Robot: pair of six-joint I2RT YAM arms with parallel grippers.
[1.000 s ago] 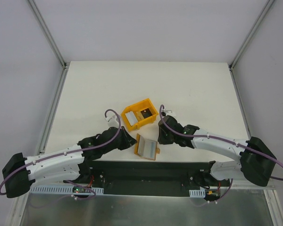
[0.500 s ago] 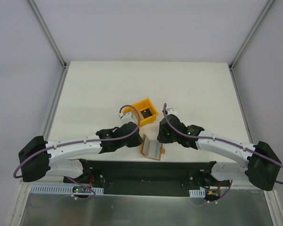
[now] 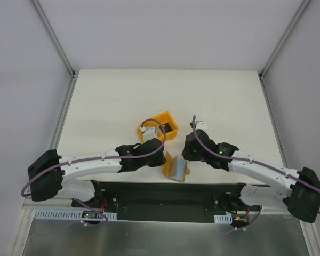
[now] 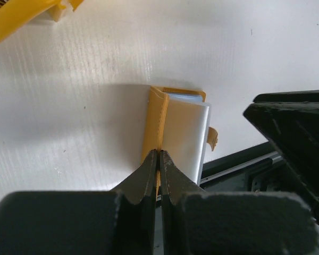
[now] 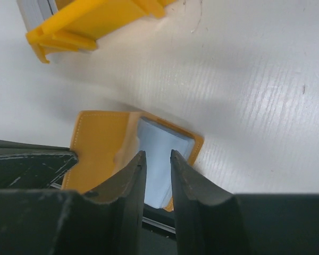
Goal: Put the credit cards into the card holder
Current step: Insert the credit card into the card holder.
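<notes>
Left gripper [image 4: 158, 155] tight on card holder [image 4: 154, 122] flap at table [image 4: 95, 79] edge; right gripper [image 5: 157, 154] narrow-gapped.

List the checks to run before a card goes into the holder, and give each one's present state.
1. Grip of the left fingers on the card holder: ok, they are shut on its orange flap.
2. Holder open: ok, the pale grey inside is exposed.
3. Card held in the right fingers: not ok, they stand slightly apart over the grey inside with no card between them.
4. Supply of credit cards located: ok, grey ones sit in the yellow bin.
5. Pocket slot free to take a card: cannot tell.
</notes>
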